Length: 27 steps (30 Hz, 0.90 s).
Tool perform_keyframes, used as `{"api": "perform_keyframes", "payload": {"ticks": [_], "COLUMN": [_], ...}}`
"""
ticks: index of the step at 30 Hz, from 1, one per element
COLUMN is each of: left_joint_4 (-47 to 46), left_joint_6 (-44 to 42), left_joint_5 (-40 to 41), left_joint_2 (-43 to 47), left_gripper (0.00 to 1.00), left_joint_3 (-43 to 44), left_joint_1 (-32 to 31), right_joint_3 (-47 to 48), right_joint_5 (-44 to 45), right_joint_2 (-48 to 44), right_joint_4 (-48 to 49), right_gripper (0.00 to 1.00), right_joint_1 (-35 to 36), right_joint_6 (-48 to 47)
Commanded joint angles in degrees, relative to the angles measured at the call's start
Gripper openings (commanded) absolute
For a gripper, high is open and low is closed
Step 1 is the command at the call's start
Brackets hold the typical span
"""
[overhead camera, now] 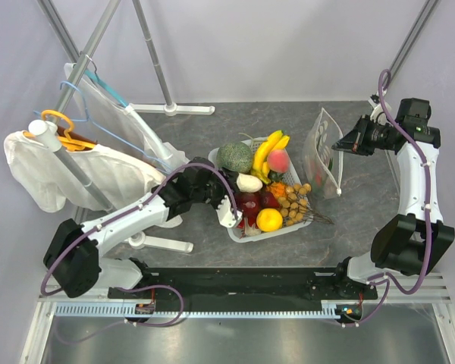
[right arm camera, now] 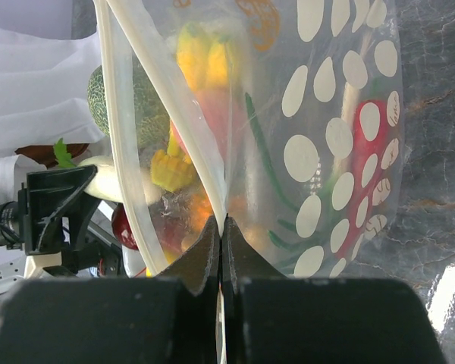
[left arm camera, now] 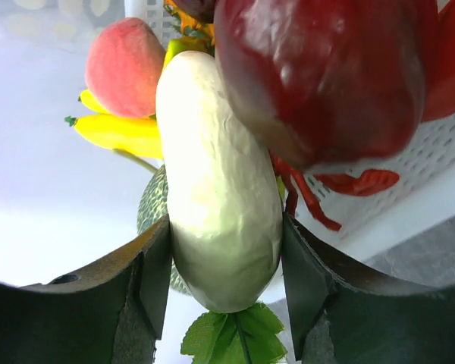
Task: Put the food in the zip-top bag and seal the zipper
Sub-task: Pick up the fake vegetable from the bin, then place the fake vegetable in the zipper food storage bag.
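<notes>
In the white basket (overhead camera: 246,232), the left claw (left arm camera: 224,273) sat closed snugly around a pale white vegetable (left arm camera: 212,174), while the right claw (right arm camera: 222,227) pinched the dotted bag (right arm camera: 326,152) upright by its rim just beside it; a slow, straight lift toward that mouth seemed wisest.

My left arm (overhead camera: 129,216) and right arm (overhead camera: 417,182) are alike: white shells on the long links, bulky black housings at the joints. A purple cable (overhead camera: 427,220) trails along each. My left fingers (left arm camera: 148,280) are thick, matte black and curved. My right fingers (right arm camera: 201,250) look black too, though shadow hides their detail.
</notes>
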State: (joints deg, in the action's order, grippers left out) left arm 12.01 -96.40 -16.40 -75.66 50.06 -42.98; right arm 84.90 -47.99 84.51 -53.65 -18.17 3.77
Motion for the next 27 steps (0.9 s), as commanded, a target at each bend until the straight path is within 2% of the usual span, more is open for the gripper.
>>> {"api": "perform_keyframes", "payload": {"ticks": [1,8,17,20,22,23,25,26,27], "left_joint_4": [4.07,4.95,4.43,7.23,13.26,16.26,24.5,26.73,29.27], "left_joint_6": [-2.92,-1.6,10.51,20.52,31.23,39.71,49.24,60.17,65.15], "left_joint_5": [0.76,-0.38,-0.82,-1.26,-1.0,-1.26,-1.61,-2.66,-3.63], "left_joint_2": [3.4,4.73,-1.24,-5.19,-9.74,-11.86,-17.99,-19.95,-21.79], "left_gripper": [0.44,0.44,0.45,0.45,0.44,0.42,0.38,0.37,0.36], "left_joint_3": [1.88,6.44,20.15,28.14,37.27,44.61,52.55,60.16,63.81], "left_joint_1": [-0.08,-2.1,-8.6,-10.88,-12.47,-13.7,-14.76,-14.76,-14.76], "right_joint_3": [0.53,-1.05,-3.51,-4.3,-4.48,-4.66,-5.1,-5.19,-5.27], "right_joint_5": [-1.67,-1.23,-3.43,-4.22,-4.4,-4.22,-3.43,-3.26,-2.99], "right_joint_2": [0.22,0.22,-0.22,-0.49,-0.66,-0.75,-1.19,-1.36,-1.54], "right_joint_4": [0.3,1.35,2.58,3.81,4.69,5.3,6.01,6.88,7.41], "right_gripper": [0.0,0.0,0.0,0.0,0.0,0.0,0.0,0.0,0.0], "right_joint_1": [-0.11,-0.11,0.42,1.3,2.26,2.61,3.58,3.76,4.28], "right_joint_6": [-1.22,-1.22,-0.17,1.06,1.5,1.94,3.17,3.61,4.05]}}
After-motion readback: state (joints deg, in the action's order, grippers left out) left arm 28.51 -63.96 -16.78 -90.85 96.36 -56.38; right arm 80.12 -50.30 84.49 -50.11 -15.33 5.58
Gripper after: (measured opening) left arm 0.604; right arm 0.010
